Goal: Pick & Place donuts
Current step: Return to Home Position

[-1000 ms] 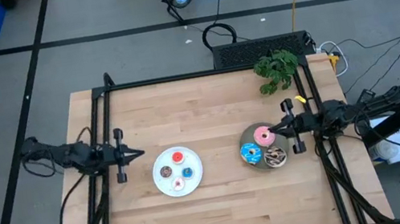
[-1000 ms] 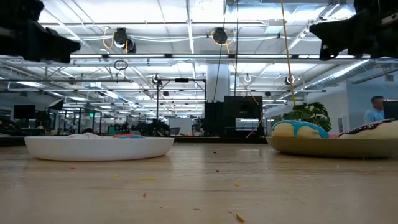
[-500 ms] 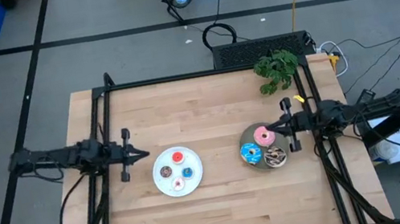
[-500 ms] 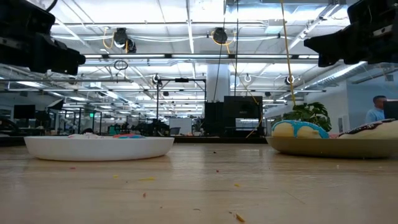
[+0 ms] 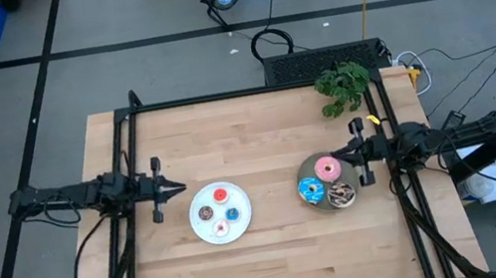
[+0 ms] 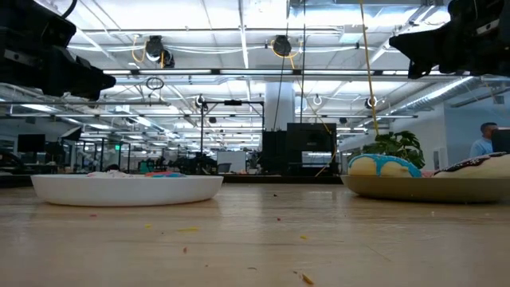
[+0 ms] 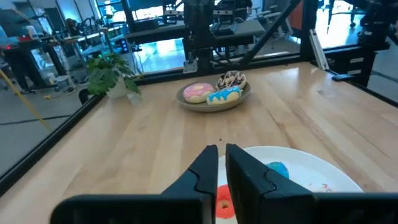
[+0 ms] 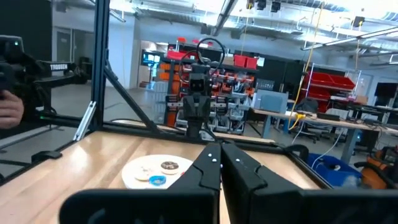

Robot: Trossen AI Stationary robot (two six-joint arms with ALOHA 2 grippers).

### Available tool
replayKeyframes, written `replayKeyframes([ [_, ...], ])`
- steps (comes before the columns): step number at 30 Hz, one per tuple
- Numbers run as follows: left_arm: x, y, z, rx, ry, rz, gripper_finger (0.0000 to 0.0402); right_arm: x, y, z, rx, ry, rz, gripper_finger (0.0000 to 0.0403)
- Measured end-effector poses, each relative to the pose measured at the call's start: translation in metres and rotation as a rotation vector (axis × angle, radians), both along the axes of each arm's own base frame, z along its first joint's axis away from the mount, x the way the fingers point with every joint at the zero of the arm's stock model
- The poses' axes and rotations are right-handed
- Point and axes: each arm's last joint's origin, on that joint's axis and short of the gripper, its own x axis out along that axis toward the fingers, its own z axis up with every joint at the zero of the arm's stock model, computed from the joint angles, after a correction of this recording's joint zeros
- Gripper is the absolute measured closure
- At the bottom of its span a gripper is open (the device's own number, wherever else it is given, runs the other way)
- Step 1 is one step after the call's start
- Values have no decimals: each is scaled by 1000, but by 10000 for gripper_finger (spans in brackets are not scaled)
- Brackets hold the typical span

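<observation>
Past the grey plate of donuts, a plant stands apart.

In the low view the rim of the white plate hides nearly all of the tiny donuts (only thin coloured slivers peek over it). The grey plate, the chocolate donut and a person are cut off at that picture's right edge. In the left wrist view the left gripper covers most of the red donut.
</observation>
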Motion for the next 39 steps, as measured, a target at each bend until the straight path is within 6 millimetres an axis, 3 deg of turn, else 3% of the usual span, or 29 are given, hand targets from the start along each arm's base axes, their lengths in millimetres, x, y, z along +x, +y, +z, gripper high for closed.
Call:
replayKeyframes([
  [10,0,0,1,-2,-14,-4,335,0,0,-1,0,15,0,403],
  [39,0,0,2,-2,-21,-6,364,0,0,-1,0,15,0,403],
])
